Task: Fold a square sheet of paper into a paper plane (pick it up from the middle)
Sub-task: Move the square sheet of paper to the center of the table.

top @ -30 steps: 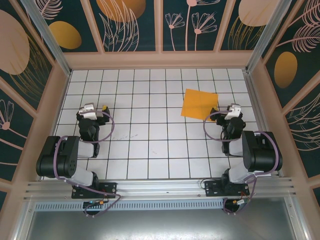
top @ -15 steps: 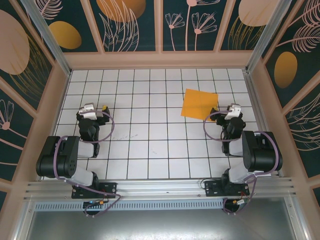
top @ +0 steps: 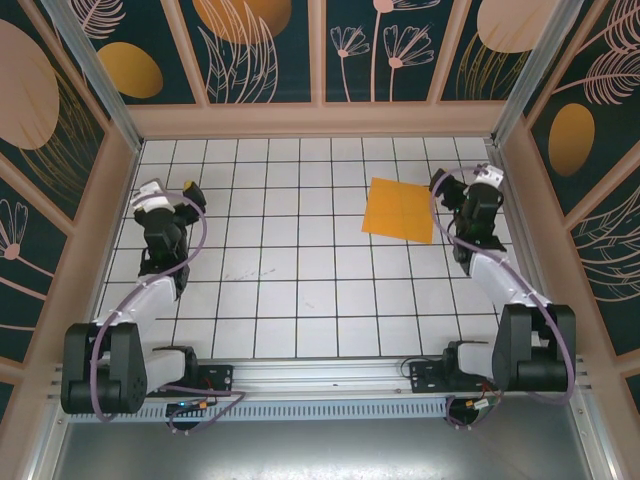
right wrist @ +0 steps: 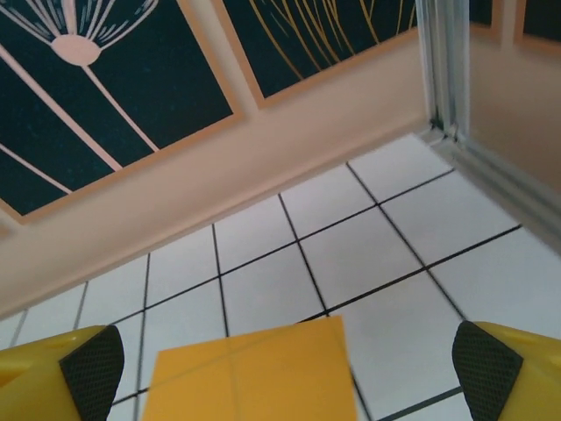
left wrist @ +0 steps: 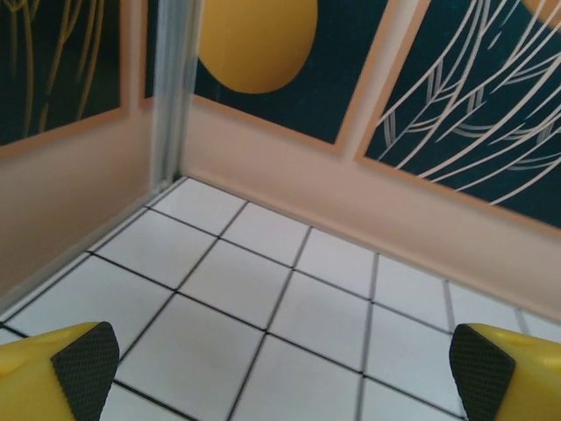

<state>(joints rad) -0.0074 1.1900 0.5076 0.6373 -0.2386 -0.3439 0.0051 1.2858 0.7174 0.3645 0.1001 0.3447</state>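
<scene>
The square sheet of paper [top: 400, 210] is bright orange and lies flat on the white grid floor, right of centre toward the back. Faint crease lines cross it. My right gripper [top: 462, 180] hovers just right of the sheet's far right corner, open. In the right wrist view the sheet's [right wrist: 254, 377] far edge lies low between the yellow fingers [right wrist: 83, 364], with nothing held by the right gripper [right wrist: 289, 368]. My left gripper [top: 170, 192] hangs open over the far left tiles. The left gripper [left wrist: 280, 368] has bare tiles between its fingertips [left wrist: 83, 360]. The paper plane is out of view.
Peach walls with dark floral panels close in the floor on three sides. An aluminium post [left wrist: 171, 88] stands in the back left corner and another [right wrist: 447, 70] in the back right. The aluminium base rail [top: 320, 375] runs along the near edge.
Both arms have stretched away from their bases toward the back. The left gripper went up and left, the right up and right beside the sheet. The sheet has not moved.
</scene>
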